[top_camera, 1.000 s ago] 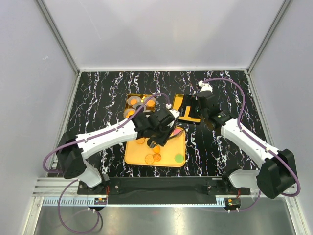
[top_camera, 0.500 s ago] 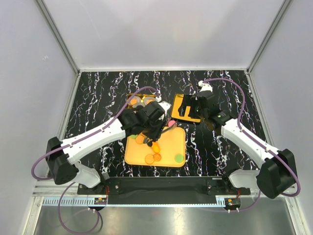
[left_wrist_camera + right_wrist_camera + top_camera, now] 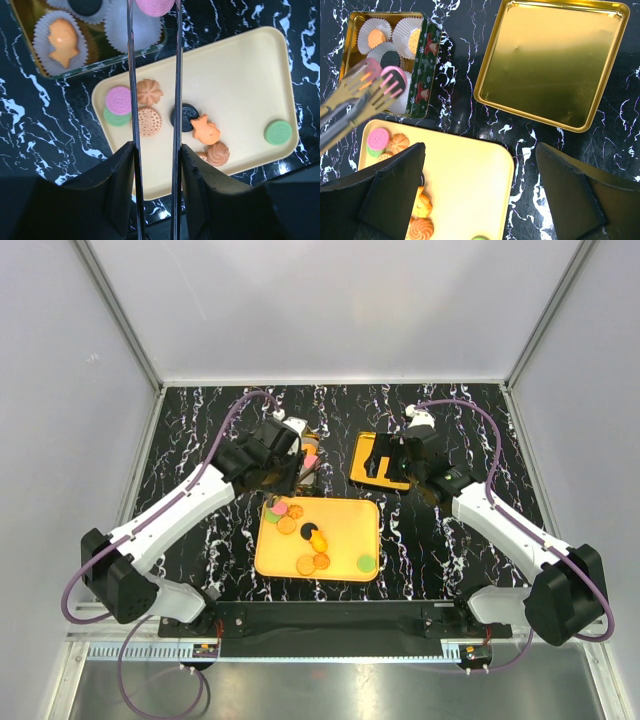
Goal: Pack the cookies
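Observation:
My left gripper (image 3: 155,160) is shut on metal tongs (image 3: 131,75). The tong tips hold a pink cookie (image 3: 155,6) over a white paper cup in the gold tin (image 3: 30,65); it also shows in the top view (image 3: 309,460). The tin holds an orange cookie (image 3: 62,37) and a black one (image 3: 85,5) in cups. Several cookies lie on the yellow tray (image 3: 240,75): pink (image 3: 119,100), orange (image 3: 149,91), black (image 3: 186,116), green (image 3: 278,132). My right gripper (image 3: 480,190) is open and empty above the gold tin lid.
The gold tin lid (image 3: 552,60) lies upside down on the black marble table, right of the tin (image 3: 427,65). The left arm (image 3: 190,505) covers most of the tin in the top view. The tray (image 3: 345,535) sits in front of both.
My left gripper has moved from over the tray back and left to the tin, carrying the pink cookie in the tongs. The right arm has not moved.

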`<state>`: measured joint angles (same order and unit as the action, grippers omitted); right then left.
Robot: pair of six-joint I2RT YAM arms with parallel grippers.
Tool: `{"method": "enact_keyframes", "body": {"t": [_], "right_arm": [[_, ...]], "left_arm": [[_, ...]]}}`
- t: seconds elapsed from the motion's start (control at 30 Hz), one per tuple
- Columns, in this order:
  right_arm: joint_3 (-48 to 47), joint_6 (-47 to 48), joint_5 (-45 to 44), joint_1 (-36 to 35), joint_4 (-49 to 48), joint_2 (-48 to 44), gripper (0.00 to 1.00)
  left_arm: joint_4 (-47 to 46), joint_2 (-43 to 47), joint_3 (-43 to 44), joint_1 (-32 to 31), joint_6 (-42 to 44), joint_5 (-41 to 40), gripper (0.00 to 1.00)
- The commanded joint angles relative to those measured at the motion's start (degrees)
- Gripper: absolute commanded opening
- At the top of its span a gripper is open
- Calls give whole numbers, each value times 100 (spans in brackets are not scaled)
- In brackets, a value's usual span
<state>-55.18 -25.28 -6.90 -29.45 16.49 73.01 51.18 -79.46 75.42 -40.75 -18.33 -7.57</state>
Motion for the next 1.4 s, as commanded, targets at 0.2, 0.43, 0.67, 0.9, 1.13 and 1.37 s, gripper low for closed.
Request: {"method": "enact_keyframes", "body": {"t": [0.2,0.43,0.67,0.9,1.13,1.37], "right_arm": [[-239,67,-75,-8,-85,-121,100],[-239,84,-75,1,-67,-138,100],[-230,76,-75,-8,-85,-121,100],[-221,76,-75,-8,-67,-130,100],[-230,76,-93,-8,-76,-138,100],[-248,84,-84,-8,-67,-112,100]], "left_arm": [[-275,-87,8,348,242,-69,42],[-424,-87,-299,384,224,28,42],[-451,-43,-467,384,198,28,43],[-486,-69,-493,393,216,45,44],[-469,-96,-510,393,216,54,46],[-398,167,-353,401,181,-60,46]]}}
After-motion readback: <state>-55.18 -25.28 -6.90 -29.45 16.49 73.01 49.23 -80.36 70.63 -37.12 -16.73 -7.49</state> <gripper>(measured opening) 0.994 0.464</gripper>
